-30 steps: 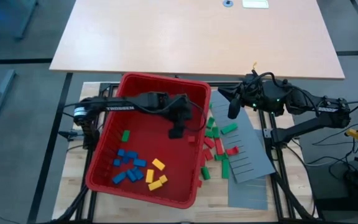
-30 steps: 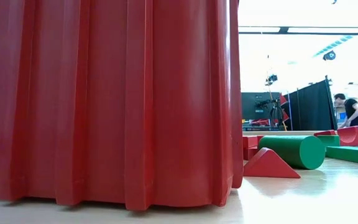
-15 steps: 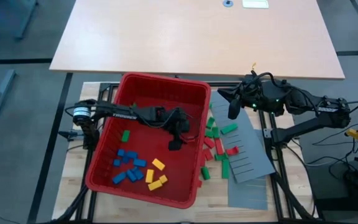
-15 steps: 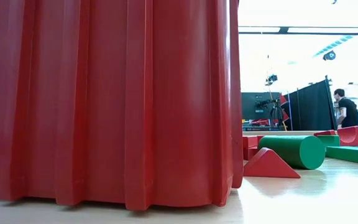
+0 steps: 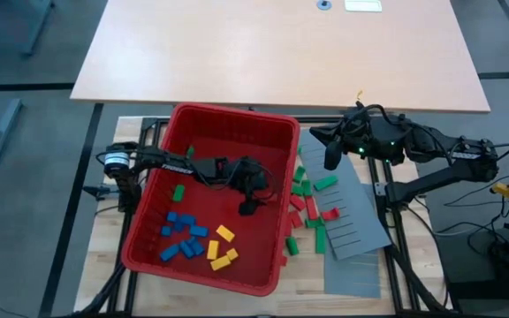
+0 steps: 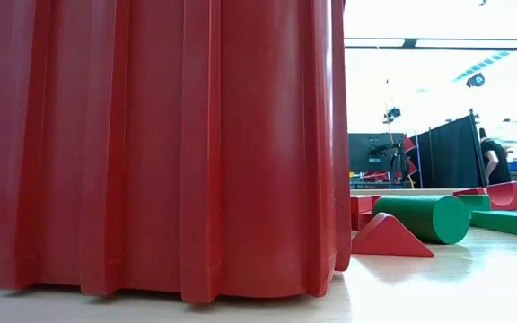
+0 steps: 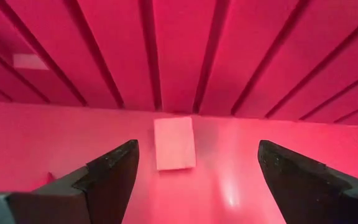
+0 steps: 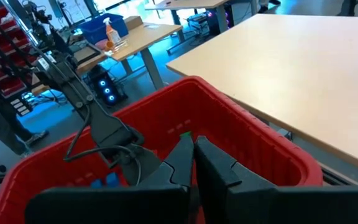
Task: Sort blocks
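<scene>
Left gripper (image 5: 248, 207), fingers spread wide, hovers over a pale block (image 7: 174, 143) on the big red plastic bin (image 5: 228, 128) floor; right gripper (image 5: 331, 159), closed, waits above the grey slotted panel (image 5: 353, 221) and light wooden table (image 5: 272, 53).

High view straight down over surface; low view level, pressed against red bin (image 6: 151, 144); both wrist views share it.

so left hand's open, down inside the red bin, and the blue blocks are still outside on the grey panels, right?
Not quite. The high view shows the blue blocks already inside the red bin; only red and green ones lie by the grey panels. The left hand is open inside the bin.
</scene>
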`<state>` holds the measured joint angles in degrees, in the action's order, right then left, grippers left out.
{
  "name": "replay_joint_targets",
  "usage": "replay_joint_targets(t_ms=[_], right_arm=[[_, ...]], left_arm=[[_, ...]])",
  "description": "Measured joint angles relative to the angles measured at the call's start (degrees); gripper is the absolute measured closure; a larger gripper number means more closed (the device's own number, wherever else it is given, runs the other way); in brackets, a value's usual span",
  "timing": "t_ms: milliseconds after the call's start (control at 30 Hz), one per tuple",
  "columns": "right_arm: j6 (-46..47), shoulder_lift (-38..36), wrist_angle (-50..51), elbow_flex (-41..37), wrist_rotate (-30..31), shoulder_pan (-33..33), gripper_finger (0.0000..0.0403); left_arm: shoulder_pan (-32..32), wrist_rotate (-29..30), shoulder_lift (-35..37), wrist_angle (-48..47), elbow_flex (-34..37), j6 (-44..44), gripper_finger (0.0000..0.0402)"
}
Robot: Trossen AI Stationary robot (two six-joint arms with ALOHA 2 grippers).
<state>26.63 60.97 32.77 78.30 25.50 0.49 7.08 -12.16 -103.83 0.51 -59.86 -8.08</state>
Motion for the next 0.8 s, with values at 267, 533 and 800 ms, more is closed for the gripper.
replay_joint_targets(t_ms=[267,533,800], right_arm=[[0.53,0.00,-0.02,0.00,0.00,0.00,0.0403],[0.46,0.00,-0.02,0.00,0.00,0.00,0.0403],[0.42,0.00,-0.02,0.00,0.00,-0.02,0.0403]], left_arm=[[1.28,-0.02,-0.05,3.07,0.92,-0.04,0.0087],[1.85,-2.43,-0.07,3.18,1.77,-0.41,0.0088],[1.83,-3.02,-0.87,3.91,1.90,-1.48,0.0088]])
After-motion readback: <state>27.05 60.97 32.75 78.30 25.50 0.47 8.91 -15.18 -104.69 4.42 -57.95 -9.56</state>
